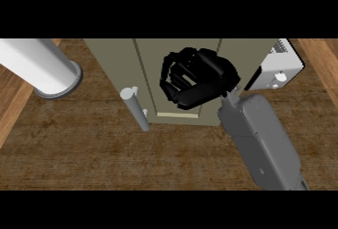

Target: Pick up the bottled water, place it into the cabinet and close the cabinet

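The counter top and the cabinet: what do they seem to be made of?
The counter top looks like dark brown wood, matt, with streaky grain. The cabinet looks like painted board or metal in flat olive-grey, without grain; which one stays open. Its handle looks like pale smooth metal or plastic.

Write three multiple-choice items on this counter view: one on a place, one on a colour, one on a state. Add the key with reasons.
1. Where is the right hand?
A. Over the cabinet
B. On the bare counter at lower left
C. On the white cylinder

2. What colour is the large cylinder at upper left?
A. Red
B. White
C. Black

3. How are the right hand's fingers?
A. Straight and flat
B. Curled
C. Hidden behind the forearm

Key: 1 A, the hand lies over the olive cabinet front; 2 B, the cylinder is plainly white; 3 B, the fingers bend inward, though what they hold, if anything, cannot be seen.
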You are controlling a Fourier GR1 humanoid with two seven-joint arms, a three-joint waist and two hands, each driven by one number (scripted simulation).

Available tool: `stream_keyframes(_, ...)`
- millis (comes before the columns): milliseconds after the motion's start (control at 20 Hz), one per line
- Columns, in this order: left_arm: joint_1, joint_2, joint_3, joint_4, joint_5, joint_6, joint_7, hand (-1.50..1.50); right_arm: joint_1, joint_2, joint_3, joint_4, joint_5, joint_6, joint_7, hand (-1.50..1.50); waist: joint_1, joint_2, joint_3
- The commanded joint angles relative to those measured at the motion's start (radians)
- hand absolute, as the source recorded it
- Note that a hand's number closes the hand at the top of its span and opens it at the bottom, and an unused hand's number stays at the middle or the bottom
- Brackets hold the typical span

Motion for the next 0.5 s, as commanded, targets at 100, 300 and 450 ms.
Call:
stream_keyframes(100, 0.042, -0.007, 0.022, -0.084, 0.059, -0.003, 0.047, -1.5, -0.19, 0.037, -0.07, 0.185, -0.01, -0.065, -0.008, 1.5, 0.043, 0.026, -0.013)
stream_keyframes(300, -0.002, 0.017, 0.037, -0.012, 0.065, -0.01, 0.066, -1.5, -0.197, 0.036, -0.041, 0.197, -0.061, -0.022, -0.005, 1.5, 0.039, 0.027, -0.014)
stream_keyframes(450, -0.035, -0.026, -0.005, -0.03, 0.0, 0.013, 0.073, -1.5, -0.194, 0.036, -0.004, 0.205, -0.067, -0.033, -0.022, 1.5, 0.037, 0.028, -0.014)
